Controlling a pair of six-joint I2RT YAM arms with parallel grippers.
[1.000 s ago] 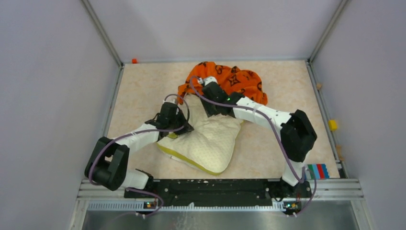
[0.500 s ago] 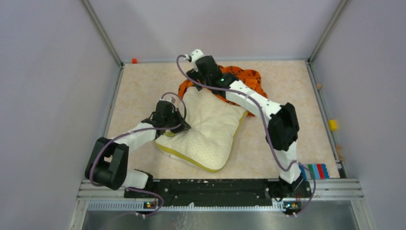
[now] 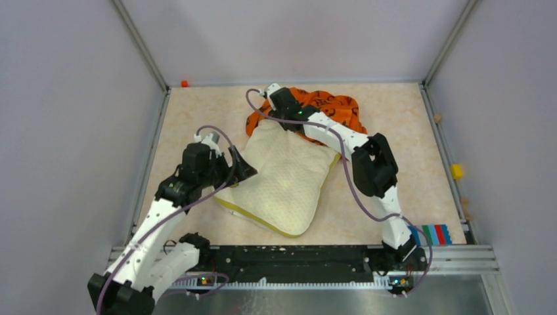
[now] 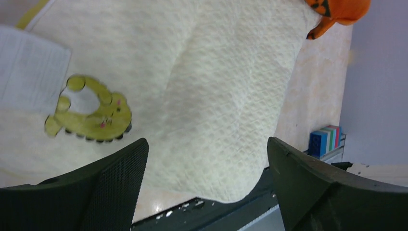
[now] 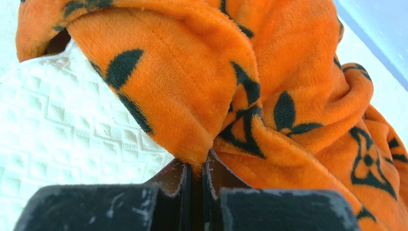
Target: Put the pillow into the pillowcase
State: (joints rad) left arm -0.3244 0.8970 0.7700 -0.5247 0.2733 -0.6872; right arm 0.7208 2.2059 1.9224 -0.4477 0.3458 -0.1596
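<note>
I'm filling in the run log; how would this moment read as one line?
left hand: open, over pillow | right hand: shut on pillowcase edge | pillow: mostly outside pillowcase

We see a beige marbled table (image 3: 190, 118) bearing the pillow (image 3: 282, 184), the orange pillowcase (image 3: 335, 108) bunched at, perhaps over, its far end.

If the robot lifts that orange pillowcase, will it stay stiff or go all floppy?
Probably floppy: the pillowcase lies bunched in soft folds. Its plush pile probably isn't slippery; the right end effector pinches one fold.
</note>
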